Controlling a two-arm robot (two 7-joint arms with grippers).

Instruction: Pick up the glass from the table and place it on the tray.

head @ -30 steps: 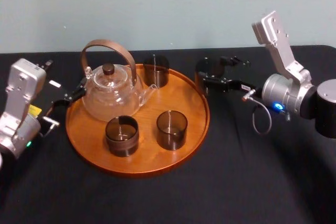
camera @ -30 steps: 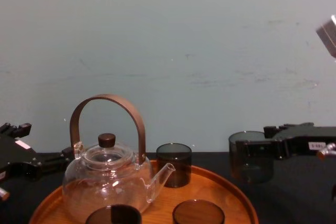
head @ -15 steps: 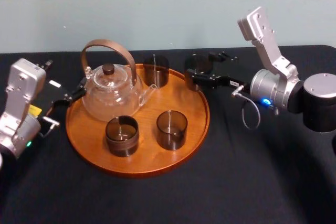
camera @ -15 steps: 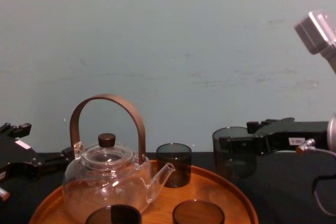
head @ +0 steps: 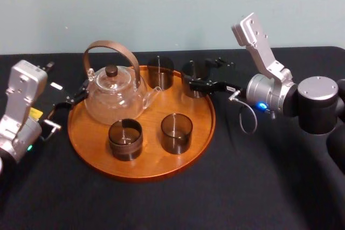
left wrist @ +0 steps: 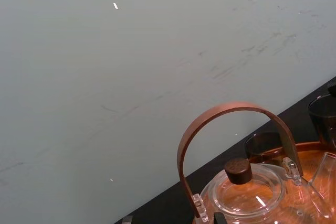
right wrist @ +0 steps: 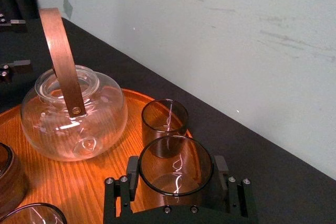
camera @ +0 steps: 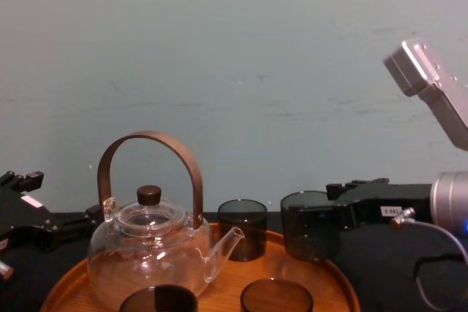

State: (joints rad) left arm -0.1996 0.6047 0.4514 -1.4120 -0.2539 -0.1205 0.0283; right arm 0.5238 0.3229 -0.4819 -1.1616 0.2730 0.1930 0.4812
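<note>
Fingers [right wrist: 131, 174] of right gripper [head: 194, 76] clamped either side of upright, mouth-up glass [right wrist: 176, 167] in wrist view; in head view, tray [head: 141, 176] rim beneath fingers, left gripper [head: 75, 96] idle opposite.

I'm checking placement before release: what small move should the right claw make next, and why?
Probably move a little further left while lowering. The right claw is shut on the glass, which seems to hang just over the tray's rear right rim, apart from the neighbouring glass. The left arm is parked at the tray's left.

Glossy wooden tray [head: 153, 157], matt black cloth table [head: 215, 197], smoky transparent glass [head: 194, 71], clear teapot [head: 113, 99]
</note>
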